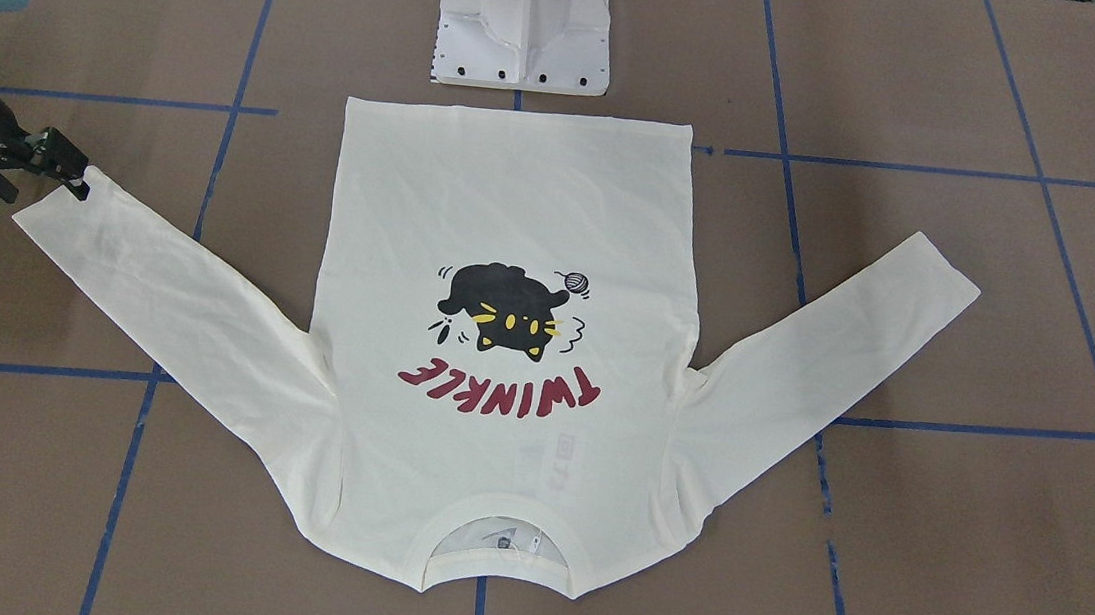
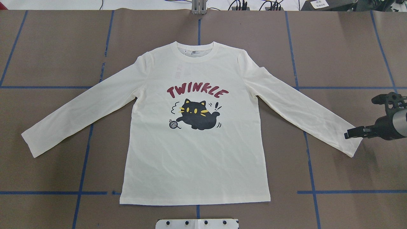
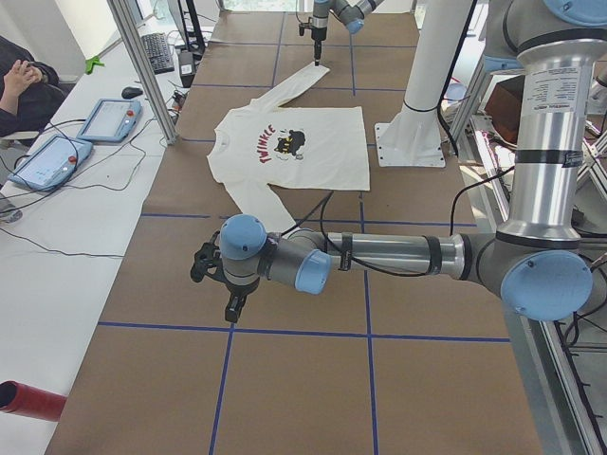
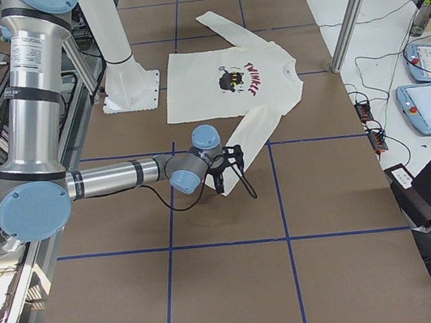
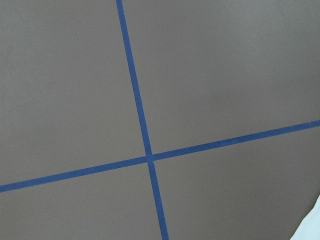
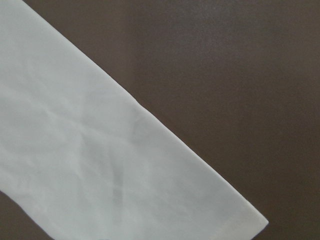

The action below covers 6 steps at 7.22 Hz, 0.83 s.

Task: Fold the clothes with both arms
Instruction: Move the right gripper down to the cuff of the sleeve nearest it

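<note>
The cream long-sleeved T-shirt [image 2: 197,152] lies flat on the table with the print up, showing the black cat and red "TWINKLE"; both sleeves are spread out. It also shows in the front view [image 1: 518,194]. My right gripper [image 2: 348,134] sits at the cuff of the sleeve on my right, low over it, and looks open; it also shows in the front view [image 1: 76,180]. The right wrist view shows that flat sleeve end [image 6: 100,150]. My left gripper [image 3: 230,311] hovers over bare table near my left sleeve's cuff; I cannot tell if it is open or shut.
The white pedestal base [image 1: 525,19] stands just behind the shirt's hem. Blue tape lines [image 5: 147,159] grid the brown table. Tablets [image 3: 104,118] and a seated person [image 3: 19,81] are beyond the far edge.
</note>
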Tool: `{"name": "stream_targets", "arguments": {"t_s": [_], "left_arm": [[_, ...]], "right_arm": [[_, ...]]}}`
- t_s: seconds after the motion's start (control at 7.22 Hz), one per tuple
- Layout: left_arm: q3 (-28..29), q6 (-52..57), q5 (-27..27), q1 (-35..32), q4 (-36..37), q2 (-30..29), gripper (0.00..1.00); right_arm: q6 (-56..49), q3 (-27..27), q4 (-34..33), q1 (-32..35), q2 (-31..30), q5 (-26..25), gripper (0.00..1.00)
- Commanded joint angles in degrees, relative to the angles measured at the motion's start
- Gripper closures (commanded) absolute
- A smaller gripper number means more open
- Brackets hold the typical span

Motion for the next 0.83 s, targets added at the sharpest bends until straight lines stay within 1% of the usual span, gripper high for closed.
{"name": "stream_targets", "arguments": {"t_s": [0.0,0.69], "left_arm": [[0.01,-0.05,-0.23,0.00,-0.03,0.03,0.00],[0.53,0.03,-0.31,0.00,-1.26,0.12,0.00]], "right_arm": [[0.08,-1.82,0.02,-0.17,0.22,-0.08,0.00],[0.08,-1.47,-1.73,-1.83,-0.22,-0.95,0.00]]}}
